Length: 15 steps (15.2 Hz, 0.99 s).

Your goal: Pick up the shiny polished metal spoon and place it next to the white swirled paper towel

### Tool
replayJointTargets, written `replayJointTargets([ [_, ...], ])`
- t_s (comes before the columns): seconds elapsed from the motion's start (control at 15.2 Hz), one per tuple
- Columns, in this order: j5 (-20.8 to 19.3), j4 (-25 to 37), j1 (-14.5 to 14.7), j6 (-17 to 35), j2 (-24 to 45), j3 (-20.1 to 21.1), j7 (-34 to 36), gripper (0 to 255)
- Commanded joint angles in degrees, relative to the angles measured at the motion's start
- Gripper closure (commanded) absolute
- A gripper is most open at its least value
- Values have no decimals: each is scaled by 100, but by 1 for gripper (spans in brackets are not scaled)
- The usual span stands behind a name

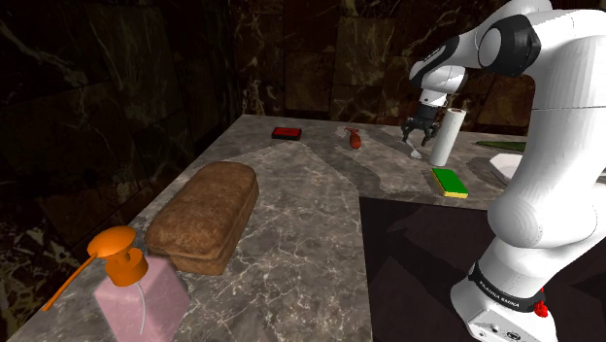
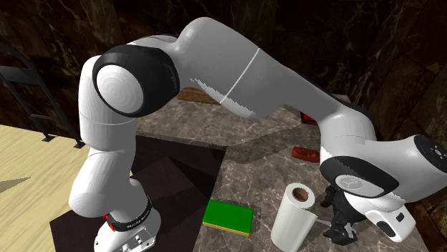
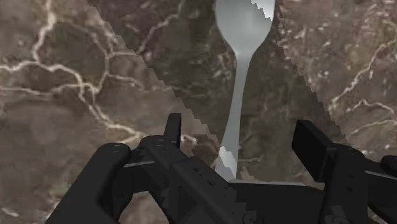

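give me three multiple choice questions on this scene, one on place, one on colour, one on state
1. Where is the paper towel roll relative to the gripper? A right beside it B far away from it C held in it
2. The sponge's top is: A red B green C blue
3. The fingers are: A shut on the spoon B shut on nothing C open around the spoon's handle
A, the roll stands next to the gripper; B, green shows in both exterior views; C, the wrist view shows gaps either side of the handle.
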Motion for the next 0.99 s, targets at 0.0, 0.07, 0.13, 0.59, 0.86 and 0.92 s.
replayJointTargets([
  [0.0,0,0,0,0,0,0,0,0],
  [0.07,0,0,0,0,0,0,0,0],
  [0.13,0,0,0,0,0,0,0,0],
  [0.59,-128,517,-59,-661,-157,-72,88,0],
  [0.86,-128,518,-59,-661,-156,-72,88,0],
  [0.92,-128,518,-59,-661,-156,-72,88,0],
])
